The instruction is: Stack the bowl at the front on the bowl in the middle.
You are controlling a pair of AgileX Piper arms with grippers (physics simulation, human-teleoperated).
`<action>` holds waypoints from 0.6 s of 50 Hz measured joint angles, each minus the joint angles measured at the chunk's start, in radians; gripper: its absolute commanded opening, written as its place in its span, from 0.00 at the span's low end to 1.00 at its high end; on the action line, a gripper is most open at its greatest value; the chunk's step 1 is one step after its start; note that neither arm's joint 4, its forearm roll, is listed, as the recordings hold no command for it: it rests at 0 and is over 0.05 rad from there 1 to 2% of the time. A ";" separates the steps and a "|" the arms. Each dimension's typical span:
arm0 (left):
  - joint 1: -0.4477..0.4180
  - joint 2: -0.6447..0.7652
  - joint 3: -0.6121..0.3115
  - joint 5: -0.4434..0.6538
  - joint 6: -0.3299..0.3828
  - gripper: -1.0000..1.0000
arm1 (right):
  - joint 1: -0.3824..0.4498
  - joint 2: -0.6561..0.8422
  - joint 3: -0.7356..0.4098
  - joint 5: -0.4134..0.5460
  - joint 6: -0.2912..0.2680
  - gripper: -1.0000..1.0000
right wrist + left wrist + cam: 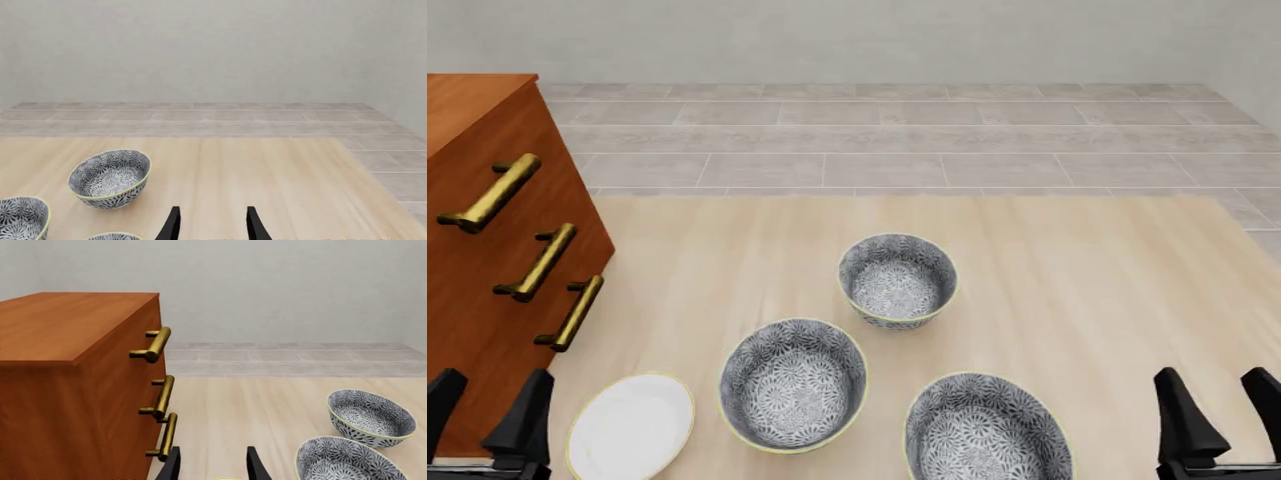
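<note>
The pale wooden table carries three floral bowls: the bowl at the front, the bowl in the middle and a far bowl. A white plate lies beside the middle bowl, with a wooden drawer cabinet on the table's left edge.

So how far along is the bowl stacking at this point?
Nothing is done yet. The front bowl sits on the table, apart from the middle bowl. Nothing is in hand: the left end effector and right end effector are open and empty. Grasping, lifting and stacking all remain.
</note>
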 measured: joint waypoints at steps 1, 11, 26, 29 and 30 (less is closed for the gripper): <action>0.002 0.001 0.000 0.000 0.000 1.00 | 0.000 -0.001 0.000 0.001 0.001 1.00; 0.014 0.019 0.000 -0.009 0.003 1.00 | 0.004 0.001 -0.003 0.007 0.004 1.00; 0.021 0.062 0.001 -0.040 0.006 1.00 | 0.075 0.303 -0.060 -0.166 0.048 1.00; 0.020 0.072 0.001 -0.048 0.007 1.00 | 0.093 0.381 -0.091 -0.191 0.059 1.00; 0.020 0.075 0.001 -0.050 0.007 1.00 | 0.099 0.405 -0.102 -0.197 0.063 1.00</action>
